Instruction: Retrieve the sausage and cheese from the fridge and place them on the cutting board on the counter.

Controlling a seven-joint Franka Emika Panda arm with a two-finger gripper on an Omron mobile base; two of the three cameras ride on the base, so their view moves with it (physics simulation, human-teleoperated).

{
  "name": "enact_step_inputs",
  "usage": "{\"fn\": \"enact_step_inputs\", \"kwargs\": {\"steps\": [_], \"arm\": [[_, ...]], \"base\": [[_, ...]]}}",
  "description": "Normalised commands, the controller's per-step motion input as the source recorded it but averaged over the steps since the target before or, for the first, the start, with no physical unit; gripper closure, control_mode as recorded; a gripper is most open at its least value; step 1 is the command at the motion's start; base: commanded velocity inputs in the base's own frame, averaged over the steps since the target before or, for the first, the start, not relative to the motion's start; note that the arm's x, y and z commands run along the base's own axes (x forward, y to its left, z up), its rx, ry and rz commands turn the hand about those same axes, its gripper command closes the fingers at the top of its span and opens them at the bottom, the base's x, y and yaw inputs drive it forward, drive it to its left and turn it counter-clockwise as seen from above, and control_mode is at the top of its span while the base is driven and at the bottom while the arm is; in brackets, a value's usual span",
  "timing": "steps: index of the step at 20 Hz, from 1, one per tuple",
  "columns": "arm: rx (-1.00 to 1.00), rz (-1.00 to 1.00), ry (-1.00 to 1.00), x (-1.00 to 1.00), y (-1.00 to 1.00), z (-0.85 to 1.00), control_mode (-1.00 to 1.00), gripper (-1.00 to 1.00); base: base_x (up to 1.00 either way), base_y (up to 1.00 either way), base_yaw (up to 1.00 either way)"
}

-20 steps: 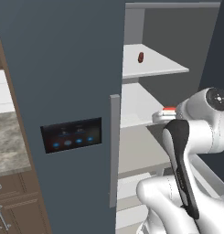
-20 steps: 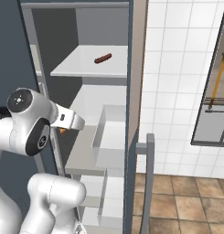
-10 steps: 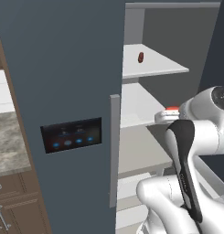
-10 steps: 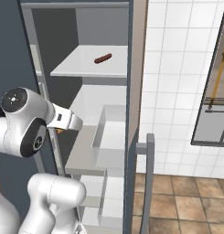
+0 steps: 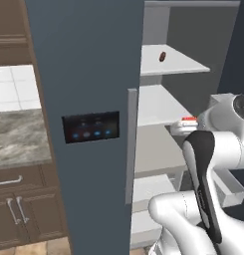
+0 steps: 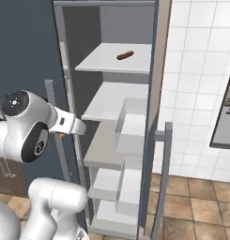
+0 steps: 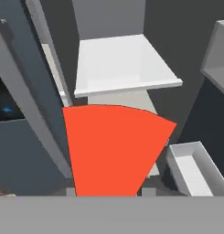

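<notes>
Drawn back a touch over the last sec., the robot's arm has carried its hand (image 5: 185, 125) slightly out from the fridge (image 5: 88, 74), w/ the big shoulder joint swung further to the side in both base views. Nothing else in the kitchen has shifted.

Hand is pinching the cheese (image 7: 113, 151): the red-orange wedge sits right in front of the hand camera, btwn the fingers, and its red rind (image 5: 188, 119) peeks out at the hand's end in the left base view. Wedge hangs in the air at mid-shelf height, just outside the open right compartment, touching no shelf.

Sausage (image 5: 162, 56) lies alone on the top white shelf (image 6: 111, 61), toward the back, well apart from the hand.

Fridge's left door is shut, its black blue-lit panel (image 5: 90, 126) beside the grey bar handle (image 5: 131, 144). Right door (image 6: 163, 178) stands swung wide, grey bins (image 6: 133, 126) on its inner face. Marble surface (image 5: 19, 137) over dark brown cabinets (image 5: 19, 199) shows left of the fridge; white tiled wall (image 6: 196, 70) to its right.
</notes>
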Motion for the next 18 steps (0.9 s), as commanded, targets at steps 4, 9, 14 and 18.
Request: {"fn": "enact_step_inputs", "kwargs": {"steps": [4, 9, 14, 18], "arm": [[0.0, 0.0, 0.0, 0.0, 0.0, 0.0, 1.0, 1.0], [0.0, 0.0, 0.0, 0.0, 0.0, 0.0, 1.0, 1.0], [0.0, 0.0, 0.0, 0.0, 0.0, 0.0, 1.0, 1.0], [0.0, 0.0, 0.0, 0.0, 0.0, 0.0, 1.0, 1.0]], "base": [[-0.66, 0.67, 0.63], [-0.3, 0.74, 0.94], [-0.16, 0.58, 0.99], [-0.01, 0.34, 1.0]]}}
